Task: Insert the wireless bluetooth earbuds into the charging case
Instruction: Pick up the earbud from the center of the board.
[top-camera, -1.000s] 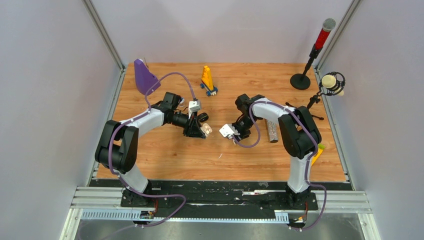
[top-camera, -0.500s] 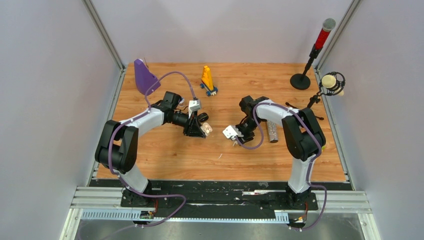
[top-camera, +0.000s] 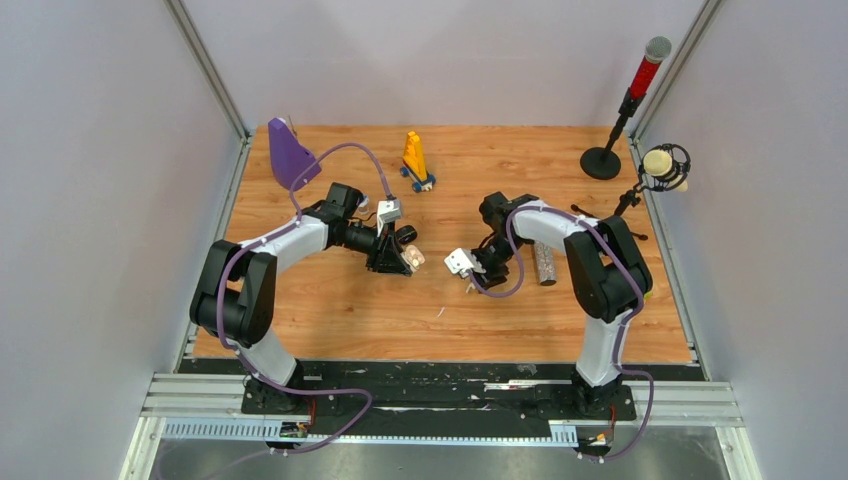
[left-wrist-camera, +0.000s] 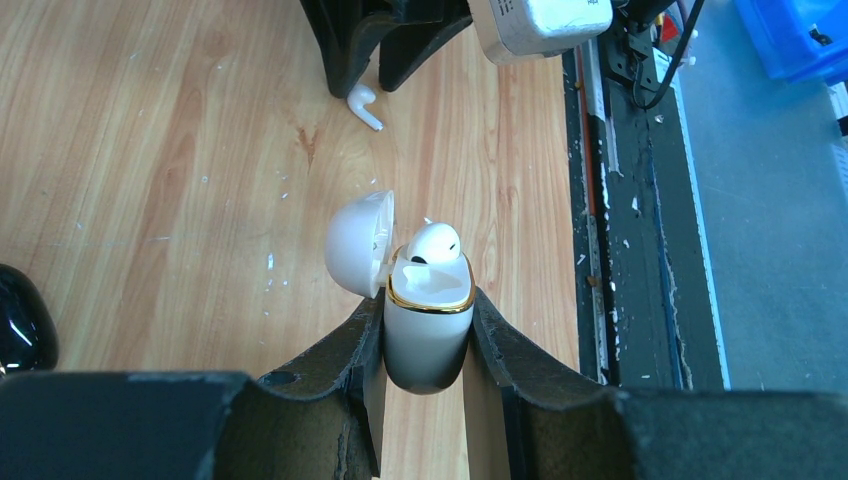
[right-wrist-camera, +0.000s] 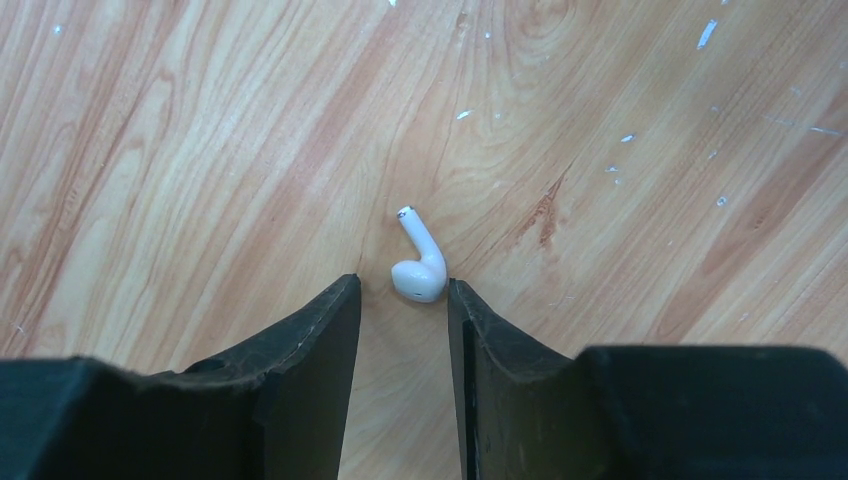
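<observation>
A white short-stemmed earbud (right-wrist-camera: 420, 262) is seen lying flat on the scuffed light wooden table (right-wrist-camera: 200, 120). Its rounded head lies between the tips of the right gripper (right-wrist-camera: 402, 290), close against the right-hand finger, and its stem points away from the jaws. These jaws stand apart and nothing is gripped by them.

A second white earbud (left-wrist-camera: 432, 243) is seated head-up in the glossy white pebble-shaped charging case (left-wrist-camera: 425, 335), which is trimmed with a thin gold rim. The case is clamped upright between the black fingers of the left gripper (left-wrist-camera: 428, 300), and its domed lid (left-wrist-camera: 358, 245) is swung open to one side. A small dark mark inside the lid is too small to be read.

The case and its seated bud are shown clearly only in the left wrist view, where a glossy black rounded object (left-wrist-camera: 22, 330) is also caught at the frame's edge. In the top view the earbuds cannot be made out. Shown there alone are a purple plastic wedge (top-camera: 290, 152), an orange toy on blue wheels (top-camera: 415, 158), a red-bodied microphone on a stand (top-camera: 640, 80) and a silvery cylinder (top-camera: 545, 262).
</observation>
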